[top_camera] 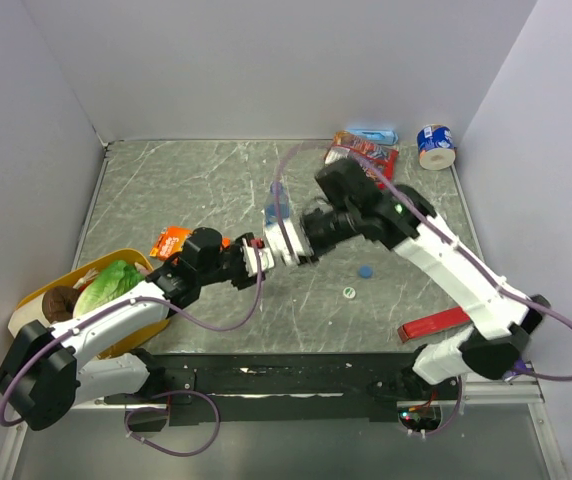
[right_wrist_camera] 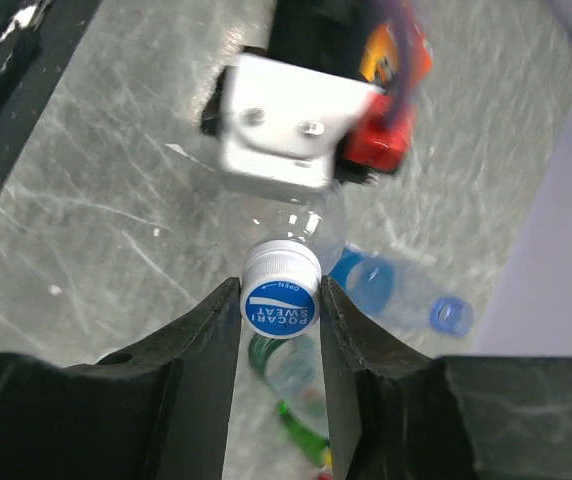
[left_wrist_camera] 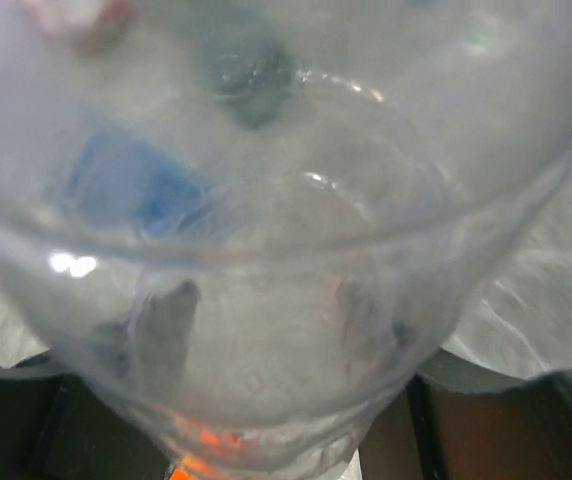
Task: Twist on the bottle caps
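Observation:
My left gripper (top_camera: 258, 256) is shut on a clear bottle (left_wrist_camera: 286, 250), which fills the left wrist view, with the fingers showing only dimly through the plastic. My right gripper (right_wrist_camera: 279, 300) is shut on the white cap with a blue printed top (right_wrist_camera: 279, 297) that sits on this bottle's neck, one finger on each side. Both grippers meet at mid-table, the right gripper (top_camera: 288, 243) just right of the left. A clear bottle with a blue label (right_wrist_camera: 396, 290) and a dark green bottle (right_wrist_camera: 291, 395) lie on the table below. A plain blue cap (top_camera: 365, 270) and a green-rimmed cap (top_camera: 348, 292) lie loose to the right.
A yellow bowl (top_camera: 36, 295) with lettuce stands at the left edge, an orange packet (top_camera: 171, 240) beside it. A red snack bag (top_camera: 366, 150) and a blue-and-white can (top_camera: 434, 146) are at the back right. A red flat object (top_camera: 434, 325) lies near the right arm's base.

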